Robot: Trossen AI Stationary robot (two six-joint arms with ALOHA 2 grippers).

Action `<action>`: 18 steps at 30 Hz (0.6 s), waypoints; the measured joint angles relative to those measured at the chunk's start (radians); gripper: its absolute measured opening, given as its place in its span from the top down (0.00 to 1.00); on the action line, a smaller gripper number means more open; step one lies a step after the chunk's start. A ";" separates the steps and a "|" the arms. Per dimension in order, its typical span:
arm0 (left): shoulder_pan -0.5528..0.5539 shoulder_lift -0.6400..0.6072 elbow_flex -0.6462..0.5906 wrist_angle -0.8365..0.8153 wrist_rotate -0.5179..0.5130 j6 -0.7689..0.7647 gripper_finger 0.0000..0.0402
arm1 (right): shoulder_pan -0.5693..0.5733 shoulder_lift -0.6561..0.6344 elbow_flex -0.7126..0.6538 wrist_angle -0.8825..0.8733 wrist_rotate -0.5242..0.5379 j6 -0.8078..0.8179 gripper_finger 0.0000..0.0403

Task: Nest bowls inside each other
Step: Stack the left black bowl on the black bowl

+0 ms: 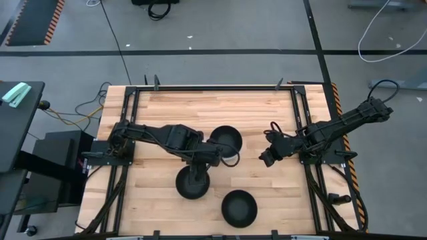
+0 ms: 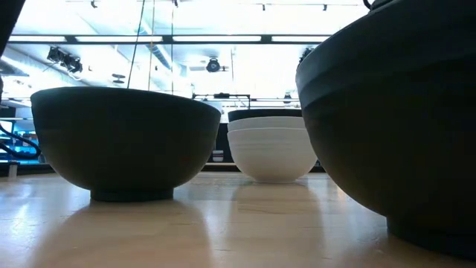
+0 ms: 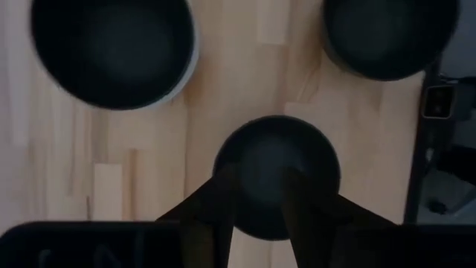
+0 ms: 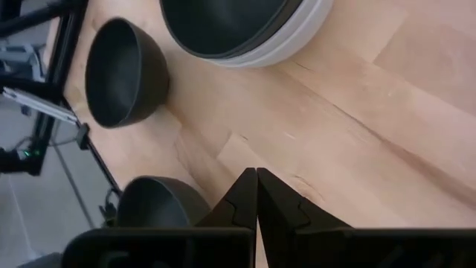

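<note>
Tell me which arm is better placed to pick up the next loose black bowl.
Probably the left. Its gripper hangs right over a loose black bowl, fingers part open. The right gripper sits shut over bare wood, apart from every bowl.

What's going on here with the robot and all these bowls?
The robot is nesting bowls on a wooden table. A stack already stands mid-table: two white bowls with a black bowl inside. Two more black bowls sit loose, one directly under the left end effector, whose part-open fingers hang well above it, and another near the front edge. The right end effector waits shut above bare wood on the right, holding nothing.
</note>
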 joint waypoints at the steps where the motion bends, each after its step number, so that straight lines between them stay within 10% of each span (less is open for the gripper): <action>1: -0.006 0.000 0.000 0.001 -0.017 -0.017 0.72 | 0.000 0.000 0.000 -0.005 0.000 -0.024 0.97; 18: -0.155 0.000 0.000 0.001 -0.154 -0.872 0.74 | 0.127 -0.015 0.000 -0.133 -0.192 -0.435 0.97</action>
